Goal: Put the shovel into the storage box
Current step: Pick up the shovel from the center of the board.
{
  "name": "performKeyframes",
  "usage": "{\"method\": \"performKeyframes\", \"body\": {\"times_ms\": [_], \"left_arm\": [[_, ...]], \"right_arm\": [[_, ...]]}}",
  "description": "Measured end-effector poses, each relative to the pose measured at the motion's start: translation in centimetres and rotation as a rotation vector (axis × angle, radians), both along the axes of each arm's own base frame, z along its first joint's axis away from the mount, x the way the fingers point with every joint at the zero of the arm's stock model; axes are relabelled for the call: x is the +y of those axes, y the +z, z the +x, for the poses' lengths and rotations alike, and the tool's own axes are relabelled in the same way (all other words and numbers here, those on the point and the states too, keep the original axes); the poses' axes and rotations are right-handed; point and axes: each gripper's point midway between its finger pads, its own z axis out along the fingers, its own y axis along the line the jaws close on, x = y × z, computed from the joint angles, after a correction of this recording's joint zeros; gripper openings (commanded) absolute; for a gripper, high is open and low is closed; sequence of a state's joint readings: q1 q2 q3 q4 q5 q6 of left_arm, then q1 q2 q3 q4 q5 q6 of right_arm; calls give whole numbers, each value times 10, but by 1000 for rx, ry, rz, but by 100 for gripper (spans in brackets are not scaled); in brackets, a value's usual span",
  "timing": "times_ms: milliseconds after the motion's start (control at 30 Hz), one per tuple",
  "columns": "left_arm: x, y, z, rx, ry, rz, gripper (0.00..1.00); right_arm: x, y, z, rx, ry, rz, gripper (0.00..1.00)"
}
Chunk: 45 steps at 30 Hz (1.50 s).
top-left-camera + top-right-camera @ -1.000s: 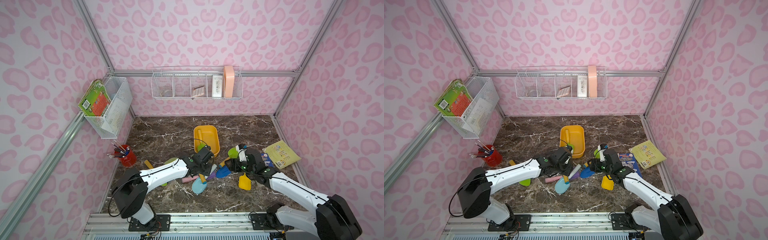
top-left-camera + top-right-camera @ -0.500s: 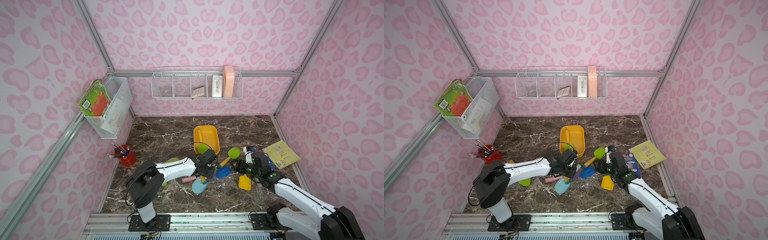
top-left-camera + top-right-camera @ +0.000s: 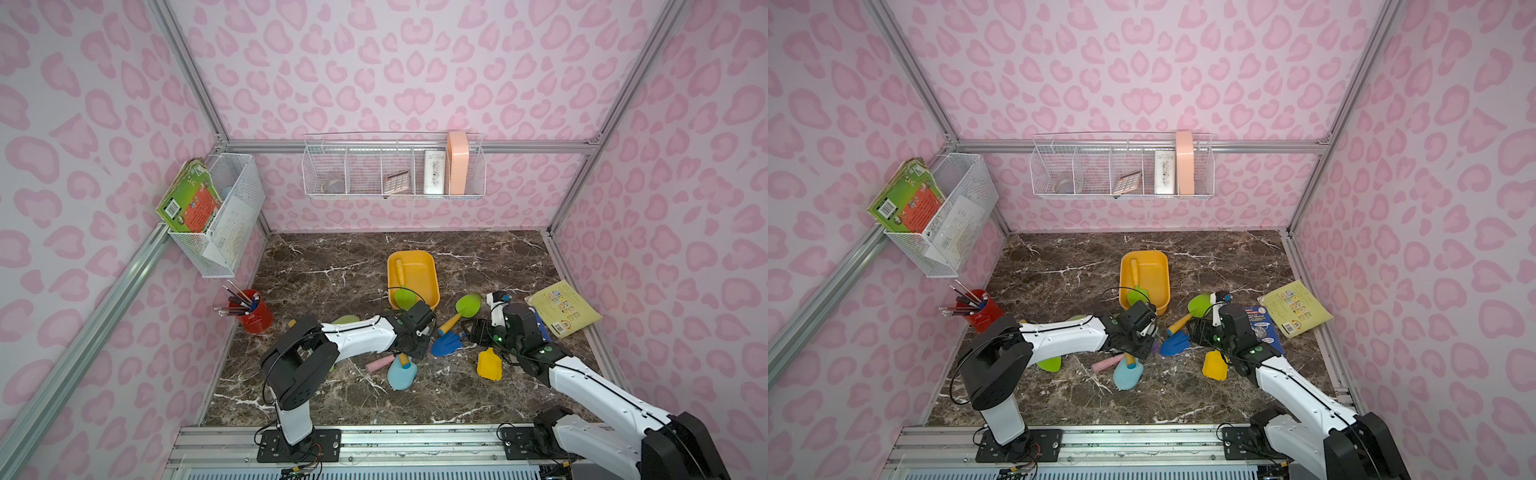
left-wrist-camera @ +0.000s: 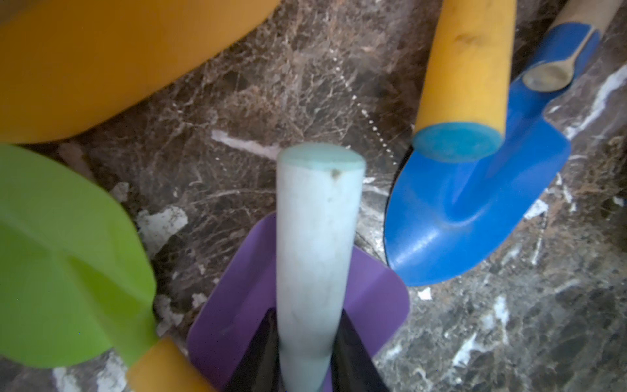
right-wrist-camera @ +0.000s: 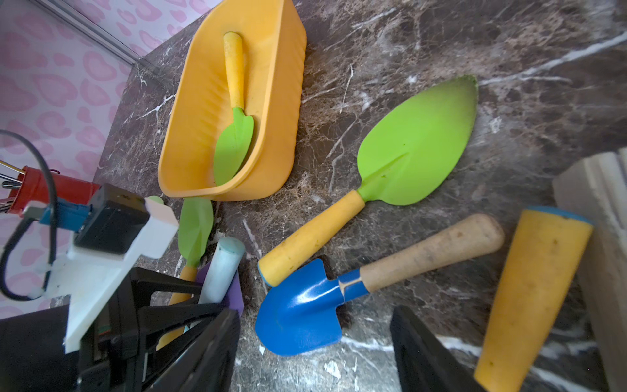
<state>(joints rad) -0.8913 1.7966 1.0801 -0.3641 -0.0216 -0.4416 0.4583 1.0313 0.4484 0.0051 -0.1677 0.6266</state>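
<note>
left gripper (image 4: 307,356) jaws narrow, clamping light-blue shovel (image 4: 373,298) handle, centred between them. right gripper (image 5: 314,319) jaws wide, empty. Judgement: lift straight up, clear green shovel (image 4: 68,254) beside jaws, then carry to storage box (image 5: 281,101).

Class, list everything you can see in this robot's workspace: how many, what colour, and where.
storage box: one, orange-yellow, mid-back of table.
green shovel: one, yellow handle, inside storage box.
green trowel, blue shovel, purple shovel, light-blue shovel, yellow shovel: one each, on table; further green blades partly hidden.
pencil cup: one, red, left edge.
wire baskets: two, white, left and back walls.
yellow booklet: one, right side.
blue booklet: one, beside yellow booklet.
left gripper: black, pinching light-blue shovel's pale handle.
right gripper: black, open, beside blue shovel.
</note>
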Motion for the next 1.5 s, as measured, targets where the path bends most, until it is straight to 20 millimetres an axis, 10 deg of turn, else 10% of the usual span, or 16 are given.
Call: {"method": "performKeyframes", "body": {"times_ms": [1033,1500], "left_arm": [[-29,68,14,-57,5,-150,10],[-52,44,15,6,2,-198,10]], "right_arm": [[-9,2,8,-11,-35,-4,73],[-13,6,10,-22,-46,2,73]]}}
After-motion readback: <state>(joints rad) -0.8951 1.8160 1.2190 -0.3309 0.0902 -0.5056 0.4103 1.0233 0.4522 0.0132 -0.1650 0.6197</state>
